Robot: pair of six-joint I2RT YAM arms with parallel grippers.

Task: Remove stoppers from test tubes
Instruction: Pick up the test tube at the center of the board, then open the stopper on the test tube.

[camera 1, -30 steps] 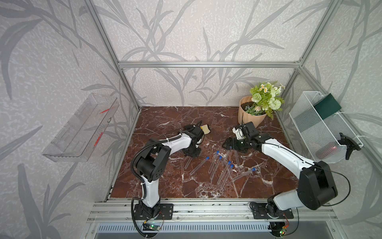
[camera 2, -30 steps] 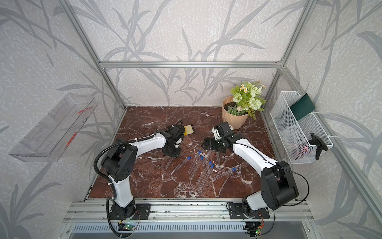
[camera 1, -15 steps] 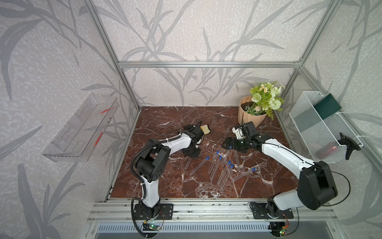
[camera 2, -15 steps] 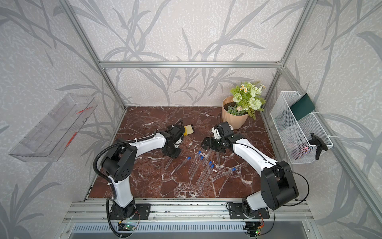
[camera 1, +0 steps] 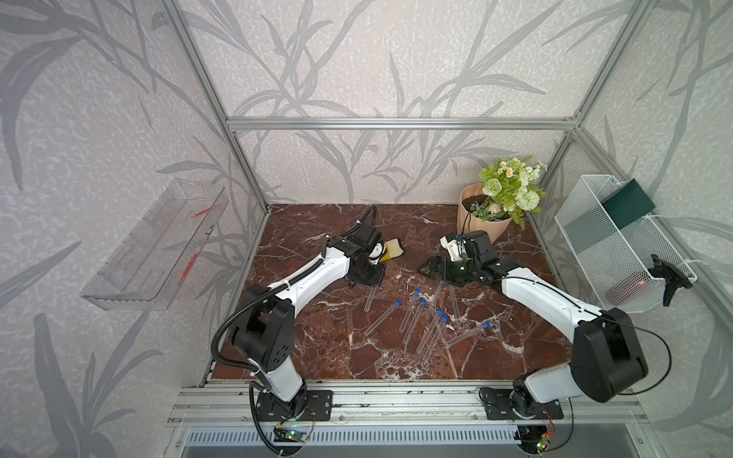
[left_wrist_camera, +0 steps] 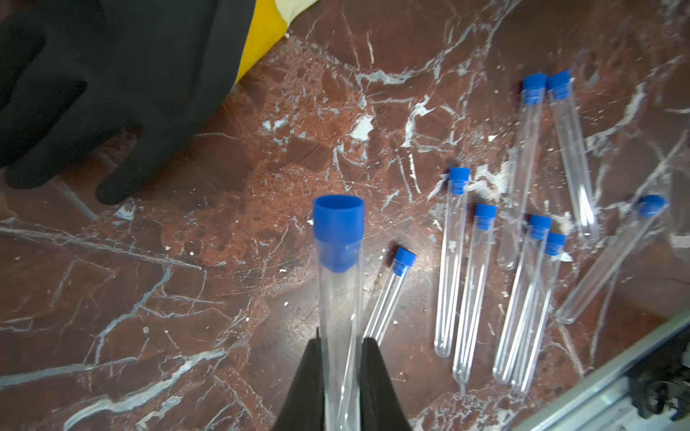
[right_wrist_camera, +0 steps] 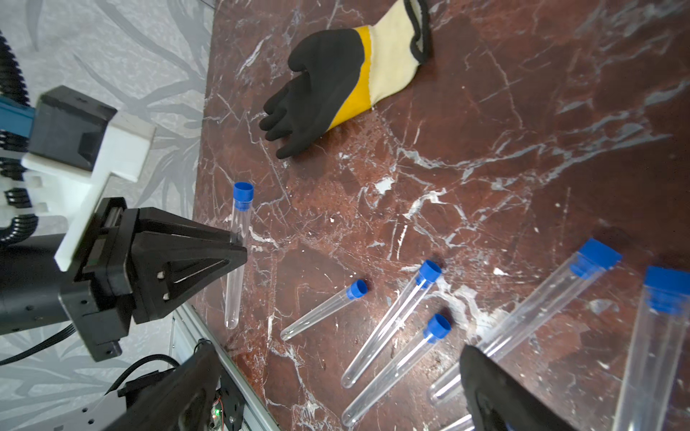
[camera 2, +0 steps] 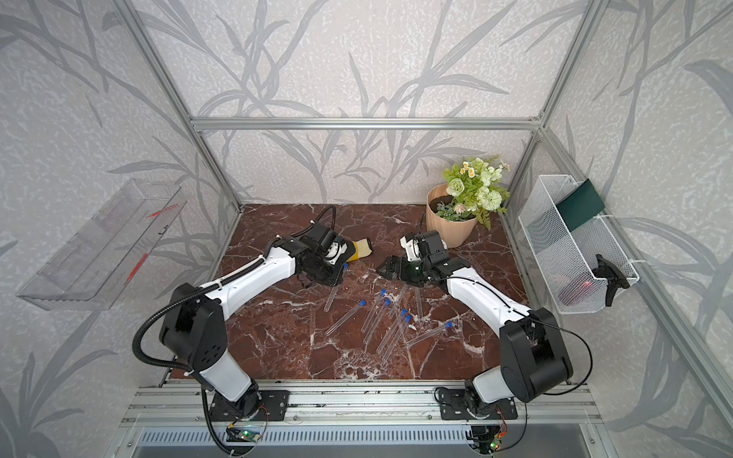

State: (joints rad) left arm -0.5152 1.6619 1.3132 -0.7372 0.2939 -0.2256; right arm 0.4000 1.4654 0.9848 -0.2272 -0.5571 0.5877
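My left gripper (left_wrist_camera: 341,336) is shut on a clear test tube (left_wrist_camera: 338,298) with a bright blue stopper (left_wrist_camera: 338,224) in its mouth. The right wrist view shows that gripper (right_wrist_camera: 241,242) holding the tube (right_wrist_camera: 234,291) near its upper half, stopper (right_wrist_camera: 243,194) end free. In a top view the tube (camera 1: 371,297) pokes out below the left gripper (camera 1: 367,277). My right gripper (camera 1: 430,271) is open and empty a little way to the right, above the far end of several stoppered test tubes (camera 1: 416,317) lying on the marble floor (camera 1: 317,337). Its fingers (right_wrist_camera: 493,392) stand wide apart over them.
A black and yellow glove (right_wrist_camera: 325,86) lies behind the left gripper. A potted flower (camera 1: 482,226) stands at the back right. A white wire basket (camera 1: 618,246) hangs on the right wall and a clear tray (camera 1: 158,246) on the left. An aluminium rail (camera 1: 396,392) runs along the front.
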